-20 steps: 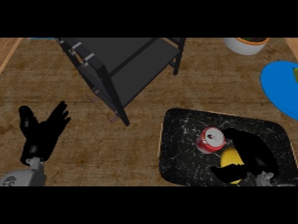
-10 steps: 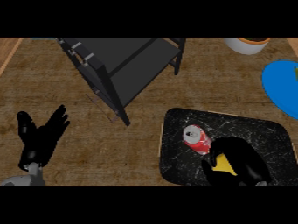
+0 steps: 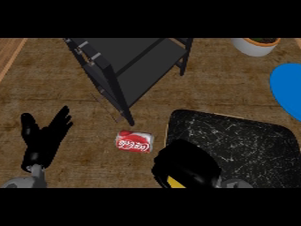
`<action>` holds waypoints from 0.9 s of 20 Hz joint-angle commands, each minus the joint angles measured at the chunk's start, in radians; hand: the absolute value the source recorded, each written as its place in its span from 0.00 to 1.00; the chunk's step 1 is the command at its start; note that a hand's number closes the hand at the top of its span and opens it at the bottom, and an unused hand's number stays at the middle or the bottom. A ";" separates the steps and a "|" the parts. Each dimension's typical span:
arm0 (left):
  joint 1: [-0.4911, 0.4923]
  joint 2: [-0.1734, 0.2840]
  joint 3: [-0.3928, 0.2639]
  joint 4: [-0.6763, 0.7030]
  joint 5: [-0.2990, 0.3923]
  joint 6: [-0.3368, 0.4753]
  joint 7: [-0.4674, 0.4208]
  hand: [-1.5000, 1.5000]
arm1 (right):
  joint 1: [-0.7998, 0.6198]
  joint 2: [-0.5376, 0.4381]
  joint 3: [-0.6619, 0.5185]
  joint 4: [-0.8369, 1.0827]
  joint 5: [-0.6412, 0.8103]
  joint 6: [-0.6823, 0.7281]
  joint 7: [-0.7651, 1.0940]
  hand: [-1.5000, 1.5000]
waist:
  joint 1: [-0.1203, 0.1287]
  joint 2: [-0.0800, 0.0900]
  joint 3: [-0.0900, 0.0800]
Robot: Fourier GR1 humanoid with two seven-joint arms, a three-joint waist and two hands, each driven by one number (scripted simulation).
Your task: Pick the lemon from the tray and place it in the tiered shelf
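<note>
At tray's (image 3: 244, 141) near-left corner: right hand (image 3: 185, 165) curled round lemon (image 3: 173, 181), only yellow sliver showing under fingers. Red can (image 3: 133, 142) lies on its side on counter (image 3: 55, 88), just left of tray, between hand and tiered shelf (image 3: 129, 62). Left hand (image 3: 43, 137) resting at lower left, fingers spread, holding nothing. Judgement: carry lemon high over can, approach shelf's open front, clear black leg, release only once above shelf board.

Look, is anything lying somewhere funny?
Yes. A red can lies on its side on the counter, just left of the black tray, not on it. The right hand is curled round the yellow lemon at the tray's near-left corner.
</note>
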 commanded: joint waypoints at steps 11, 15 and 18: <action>-0.029 0.015 0.045 0.023 -0.001 0.014 0.011 0.50 | -0.371 0.156 -0.396 -0.386 -0.397 0.223 0.454 1.00 | -0.034 -0.004 -0.001; -0.002 -0.027 0.019 0.036 -0.019 0.024 -0.029 0.50 | -0.633 0.156 -0.541 -0.245 -0.491 0.207 0.582 1.00 | -0.026 -0.003 -0.002; 0.014 -0.019 0.011 0.015 -0.013 -0.003 -0.018 0.50 | -0.781 0.157 -0.582 -0.112 -0.509 0.141 0.629 1.00 | -0.019 -0.002 -0.002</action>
